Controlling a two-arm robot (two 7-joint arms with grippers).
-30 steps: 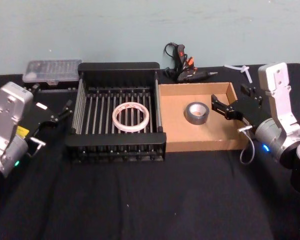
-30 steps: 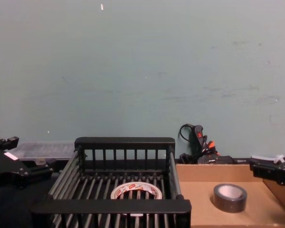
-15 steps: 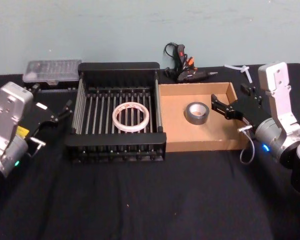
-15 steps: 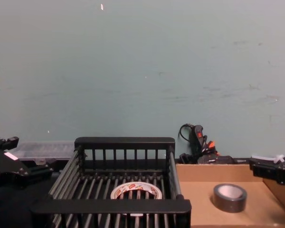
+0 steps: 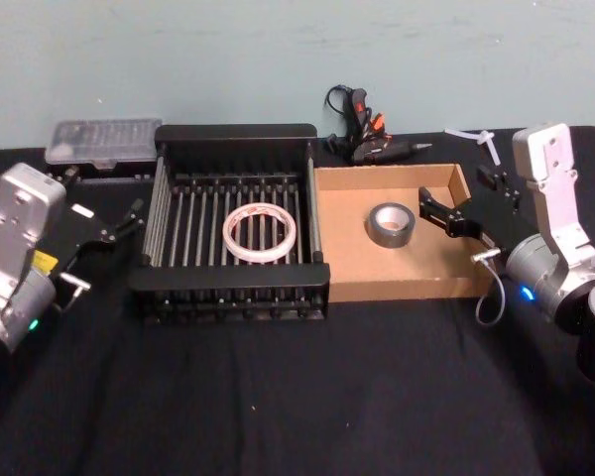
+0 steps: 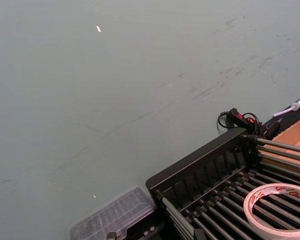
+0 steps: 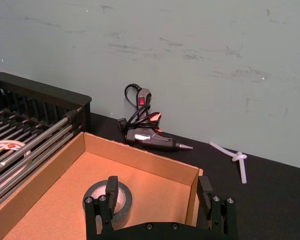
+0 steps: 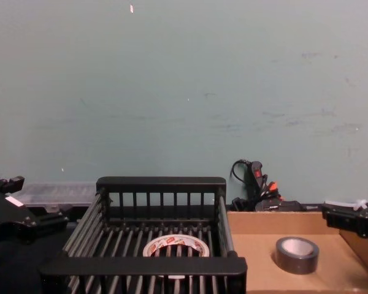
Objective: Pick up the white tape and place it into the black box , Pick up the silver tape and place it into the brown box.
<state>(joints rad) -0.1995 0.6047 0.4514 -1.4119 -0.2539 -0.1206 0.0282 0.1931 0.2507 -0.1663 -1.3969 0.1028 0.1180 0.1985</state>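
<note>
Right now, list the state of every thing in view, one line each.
white tape: lying flat in the black box.
silver tape: lying flat in the brown box.
left gripper: empty, beside the black box.
right gripper: fingers open, empty, over the brown box's right end.

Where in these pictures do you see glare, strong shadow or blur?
Head view: even, soft light; the silver tape shows a mild sheen, and the black crate merges with the dark table cloth. Chest view: the near crate rim looks soft, and the white tape is partly hidden behind it. Right wrist view: the open right gripper is close and dark, the wall evenly lit.
</note>
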